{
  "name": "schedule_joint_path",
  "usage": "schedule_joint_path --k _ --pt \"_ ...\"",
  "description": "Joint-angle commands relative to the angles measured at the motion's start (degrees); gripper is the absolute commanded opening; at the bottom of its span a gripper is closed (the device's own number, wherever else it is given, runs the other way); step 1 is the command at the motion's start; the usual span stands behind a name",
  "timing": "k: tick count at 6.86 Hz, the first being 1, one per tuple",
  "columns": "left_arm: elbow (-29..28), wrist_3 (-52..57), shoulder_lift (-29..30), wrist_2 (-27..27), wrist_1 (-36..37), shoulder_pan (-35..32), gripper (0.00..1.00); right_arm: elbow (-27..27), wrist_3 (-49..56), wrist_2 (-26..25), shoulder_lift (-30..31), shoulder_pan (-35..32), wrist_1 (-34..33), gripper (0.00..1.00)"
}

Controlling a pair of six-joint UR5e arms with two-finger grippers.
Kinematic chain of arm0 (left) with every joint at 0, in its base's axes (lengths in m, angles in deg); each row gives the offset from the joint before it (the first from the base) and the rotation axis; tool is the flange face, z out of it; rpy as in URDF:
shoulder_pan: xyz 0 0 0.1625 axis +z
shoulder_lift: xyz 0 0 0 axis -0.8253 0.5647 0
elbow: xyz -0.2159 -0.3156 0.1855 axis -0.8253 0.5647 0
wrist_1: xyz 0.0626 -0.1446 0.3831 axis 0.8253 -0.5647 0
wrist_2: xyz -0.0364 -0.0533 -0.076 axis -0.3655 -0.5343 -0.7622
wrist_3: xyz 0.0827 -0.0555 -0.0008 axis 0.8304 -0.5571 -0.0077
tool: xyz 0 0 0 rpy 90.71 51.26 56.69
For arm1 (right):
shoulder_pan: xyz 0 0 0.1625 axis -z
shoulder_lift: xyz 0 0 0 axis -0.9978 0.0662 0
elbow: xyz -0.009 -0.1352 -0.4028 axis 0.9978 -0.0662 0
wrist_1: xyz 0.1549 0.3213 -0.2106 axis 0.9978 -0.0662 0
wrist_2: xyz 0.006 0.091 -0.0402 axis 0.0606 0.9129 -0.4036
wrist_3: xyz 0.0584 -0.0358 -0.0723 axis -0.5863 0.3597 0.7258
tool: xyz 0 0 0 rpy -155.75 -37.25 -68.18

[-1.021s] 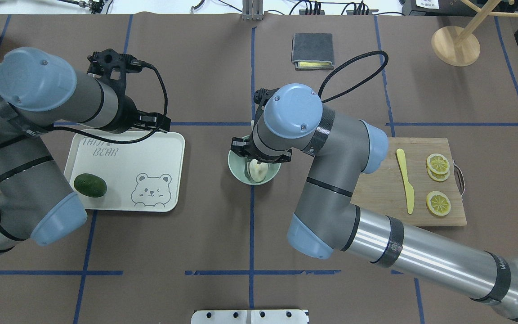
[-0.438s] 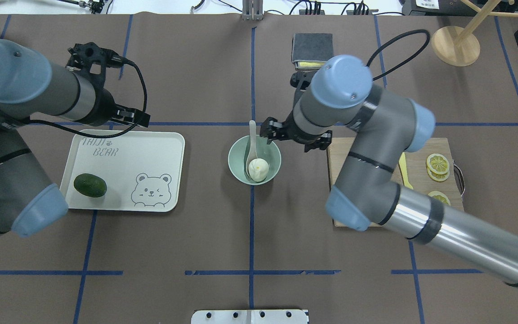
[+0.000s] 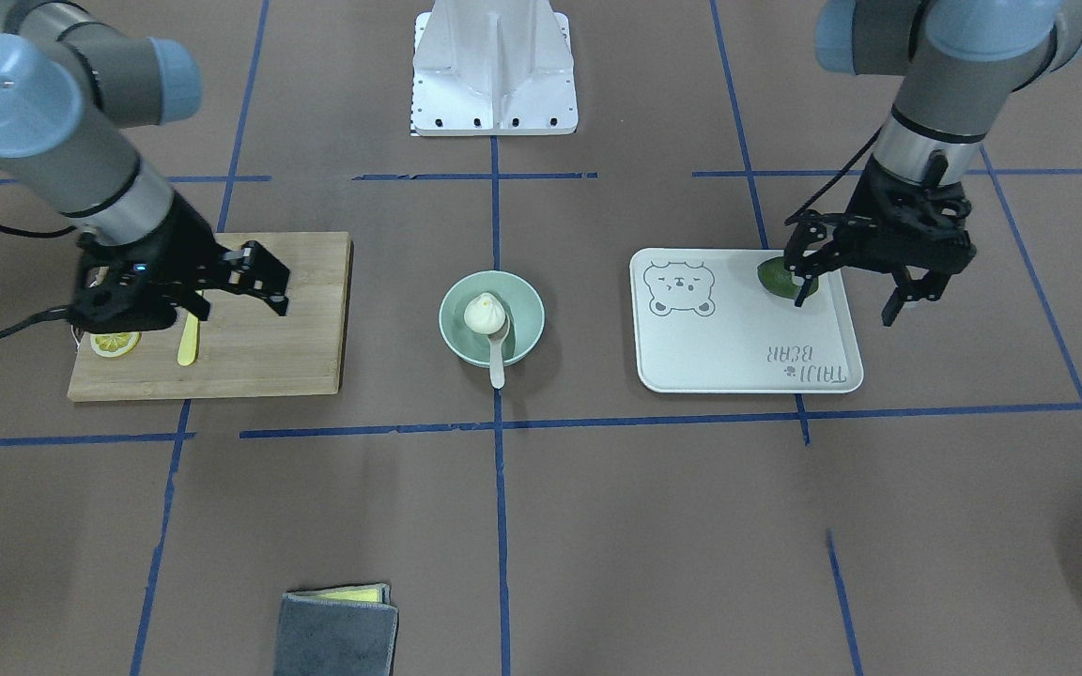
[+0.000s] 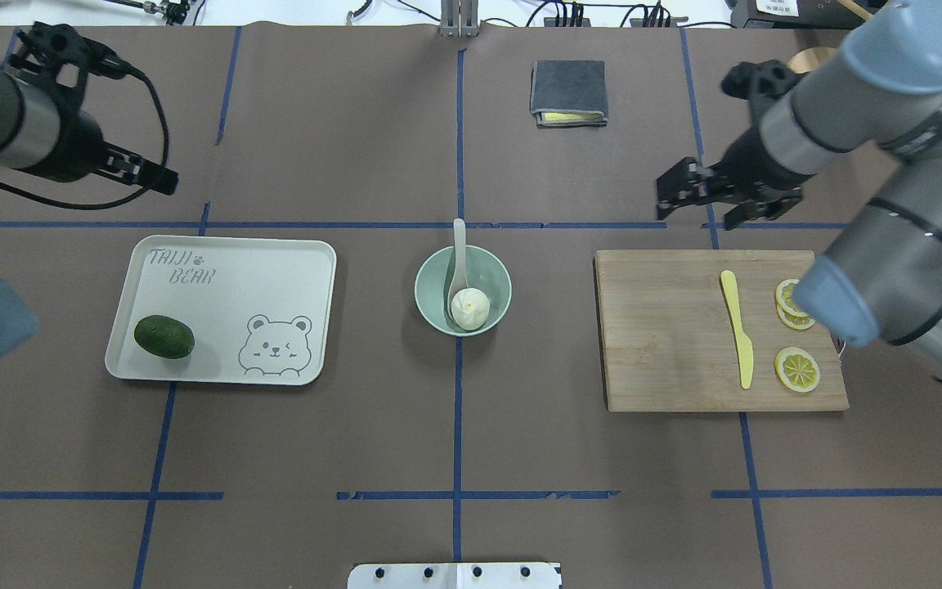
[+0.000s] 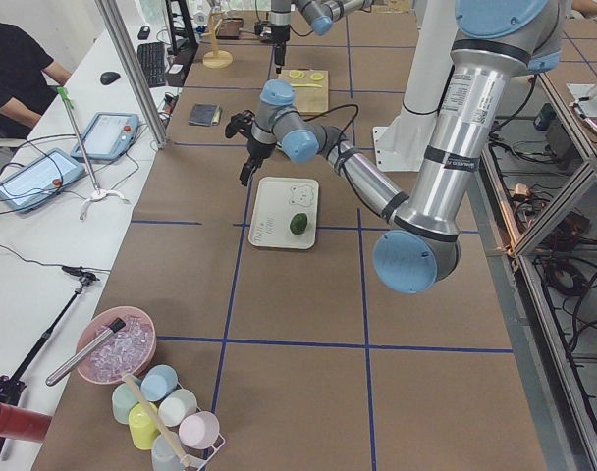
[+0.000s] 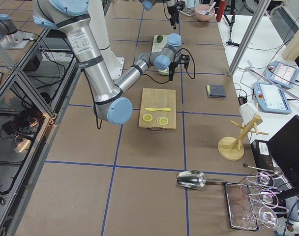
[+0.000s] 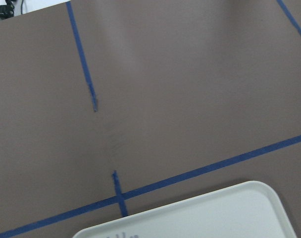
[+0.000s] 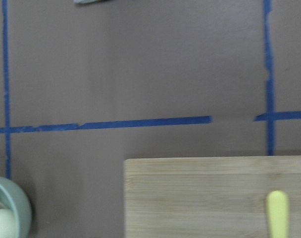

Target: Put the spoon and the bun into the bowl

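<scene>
The mint-green bowl (image 4: 497, 282) stands at the table's middle; it also shows in the front view (image 3: 524, 314). The white bun (image 4: 469, 306) lies inside it. The beige spoon (image 4: 459, 249) rests in the bowl beside the bun, its handle sticking out over the far rim. My right gripper (image 4: 700, 203) is open and empty, raised beyond the cutting board's far edge, well right of the bowl. My left gripper (image 3: 846, 293) is open and empty, raised near the tray's far left corner. The right wrist view catches the bowl's edge (image 8: 19, 208) and the bun (image 8: 1, 223).
A white bear tray (image 4: 275, 278) with a green avocado (image 4: 163, 336) lies left of the bowl. A wooden board (image 4: 667, 343) on the right carries a yellow knife (image 4: 737, 327) and lemon slices (image 4: 796, 368). A grey folded cloth (image 4: 569, 90) lies at the back.
My right gripper has pulled away from over the bowl to the far right, leaving spoon and bun in the bowl. My left arm has swung away to the far left.
</scene>
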Motion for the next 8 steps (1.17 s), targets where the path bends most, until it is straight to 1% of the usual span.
schedule_joint_path --k 1,2,3,4,5,6,7,8 --pt "-0.43 16.77 -5.31 -6.02 0.05 -11.03 0.99 0.42 19.55 5.45 9.79 -12.61 -0.50 1.00" --pt "-0.61 26.15 -8.04 -7.95 0.75 -16.48 0.99 0.06 27.82 5.46 14.96 -17.10 -0.50 1.00" --pt "-2.35 33.03 -10.59 -11.37 0.93 -22.01 0.99 -0.38 35.99 5.72 18.67 -21.58 -1.89 1.00" --pt "-6.37 38.58 -12.44 -15.14 0.93 -25.46 0.99 -0.38 44.25 6.34 18.97 -26.33 -8.52 1.00" --pt "-8.50 41.86 -15.68 -18.22 1.02 -29.06 0.99 -0.38 54.08 6.26 18.80 -30.29 -16.33 1.00" --pt "-8.26 42.15 -18.15 -22.00 5.11 -31.01 0.99 -0.47 60.62 6.17 20.10 -32.59 -20.41 1.00" --pt "-7.21 42.15 -21.48 -22.99 7.33 -31.12 1.00 -0.38 63.12 6.25 22.64 -33.14 -20.45 1.00" --pt "-7.72 42.15 -23.34 -23.18 7.00 -31.12 1.00 0.31 62.80 6.25 23.01 -33.32 -20.62 1.00"
